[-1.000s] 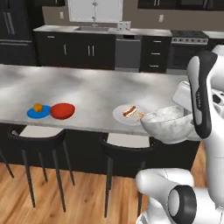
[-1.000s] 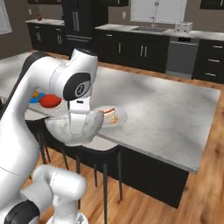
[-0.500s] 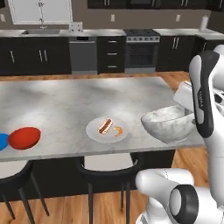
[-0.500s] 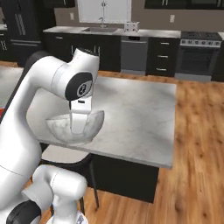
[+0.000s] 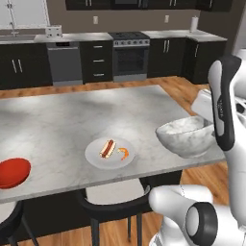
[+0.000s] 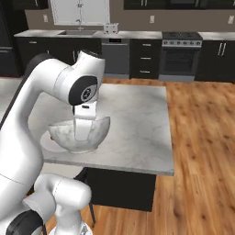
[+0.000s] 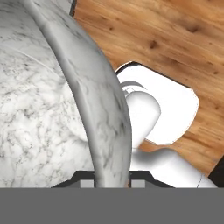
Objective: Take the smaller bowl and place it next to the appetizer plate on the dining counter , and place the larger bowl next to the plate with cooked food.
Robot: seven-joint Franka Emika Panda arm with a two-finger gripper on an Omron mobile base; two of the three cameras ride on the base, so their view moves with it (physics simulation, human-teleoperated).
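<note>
At the bottom of the hand view the fingers (image 7: 112, 177) are clamped on the rim of the larger bowl (image 5: 186, 137), one pad on each side of its marbled wall. That bowl hangs just above the near right edge of the dining surface (image 5: 62, 115), carried at the wrist. The base has driven on to the right over the last second: the whole scene has slid left, and the blue appetizer plate has passed out of the left base view. The smaller bowl (image 5: 13, 172) now sits at the far left, already set down. The plate with cooked food (image 5: 110, 153) lies near the middle, a little left of the carried bowl. What remains, I judge, is lowering the marbled bowl beside that plate.
</note>
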